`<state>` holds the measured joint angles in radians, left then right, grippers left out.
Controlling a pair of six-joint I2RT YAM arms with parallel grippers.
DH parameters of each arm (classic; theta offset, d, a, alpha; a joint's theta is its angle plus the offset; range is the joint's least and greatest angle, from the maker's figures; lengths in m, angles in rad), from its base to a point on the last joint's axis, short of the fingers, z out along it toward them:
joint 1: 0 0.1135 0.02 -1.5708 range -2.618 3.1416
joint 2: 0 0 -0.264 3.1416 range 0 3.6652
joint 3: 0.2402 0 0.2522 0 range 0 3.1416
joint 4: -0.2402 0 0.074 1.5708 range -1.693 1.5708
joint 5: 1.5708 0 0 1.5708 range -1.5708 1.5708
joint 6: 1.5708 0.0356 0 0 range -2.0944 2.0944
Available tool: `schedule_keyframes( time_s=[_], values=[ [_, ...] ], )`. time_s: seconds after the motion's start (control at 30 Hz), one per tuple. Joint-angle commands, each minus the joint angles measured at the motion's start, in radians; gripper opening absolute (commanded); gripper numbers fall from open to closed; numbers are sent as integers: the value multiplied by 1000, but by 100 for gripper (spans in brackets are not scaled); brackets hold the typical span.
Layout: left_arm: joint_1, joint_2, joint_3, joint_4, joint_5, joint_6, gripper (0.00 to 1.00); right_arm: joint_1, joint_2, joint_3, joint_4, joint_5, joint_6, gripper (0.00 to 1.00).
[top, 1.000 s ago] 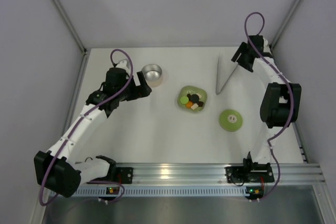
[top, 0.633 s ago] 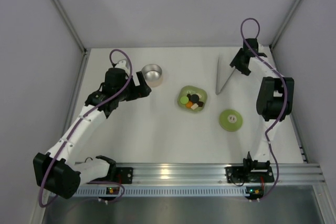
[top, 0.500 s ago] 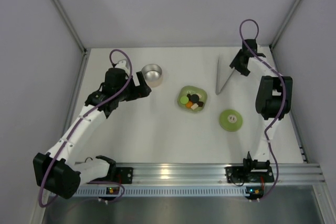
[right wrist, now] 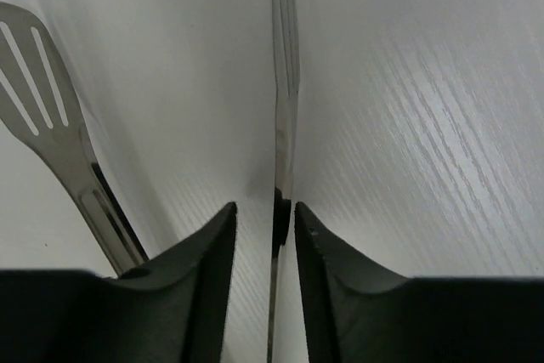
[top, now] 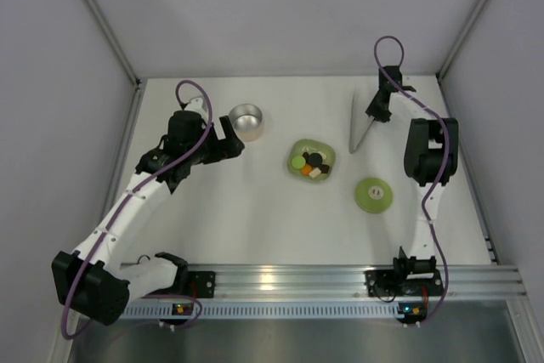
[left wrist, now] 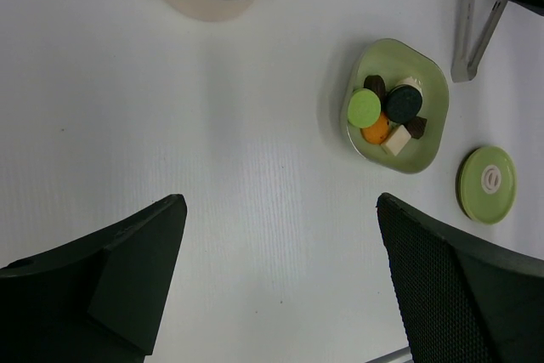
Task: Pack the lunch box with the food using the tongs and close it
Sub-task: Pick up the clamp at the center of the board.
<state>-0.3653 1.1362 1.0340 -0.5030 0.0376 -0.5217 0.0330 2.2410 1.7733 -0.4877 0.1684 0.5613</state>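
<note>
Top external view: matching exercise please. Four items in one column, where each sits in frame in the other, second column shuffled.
Column 1
1. round lunch box, cream outside, shiny steel inside
2. slim silver metal tongs
3. green rounded-square dish holding the small food pieces
4. round light-green lid with white centre mark

Column 2
A. centre of the view
B. upper left
C. below and right of the dish
D. upper right

Pairs: 1-B, 2-D, 3-A, 4-C
</note>
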Motion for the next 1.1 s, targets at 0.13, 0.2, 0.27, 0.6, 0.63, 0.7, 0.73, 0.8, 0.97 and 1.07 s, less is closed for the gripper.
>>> schedule_keyframes(
  time_s=[0.13, 0.2, 0.27, 0.6, 0.63, 0.7, 0.73, 0.8, 0.97, 1.07],
  values=[
    [5, -15, -3, 12, 25, 0, 99, 8, 16, 51, -28, 29, -6, 4],
    [5, -10, -5, 15, 39, -3, 99, 10, 8, 48, -34, 31, -12, 0],
    [3, -4, -6, 21, 50, -8, 98, 8, -23, 28, -29, 11, -17, 0],
    [5, 16, -58, 317, 317, -113, 99, 10, -279, -83, 60, -440, 40, 0],
    [3, 25, -74, 355, 358, -129, 99, 13, -300, -103, 70, -481, 49, 0],
    [5, 40, -84, 466, 392, -176, 99, 18, -372, -123, 93, -570, 71, 0],
    [5, 62, -89, 492, 412, -188, 99, 28, -424, -153, 109, -607, 81, 0],
    [5, 88, -100, 616, 478, -228, 99, 41, -467, -179, 159, -706, 124, 0],
    [-23, 192, -85, 816, 599, -307, 99, 94, -607, -356, 437, -865, 324, 0],
    [-55, 235, -71, 923, 619, -345, 99, 126, -662, -472, 601, -922, 434, 0]
  ],
)
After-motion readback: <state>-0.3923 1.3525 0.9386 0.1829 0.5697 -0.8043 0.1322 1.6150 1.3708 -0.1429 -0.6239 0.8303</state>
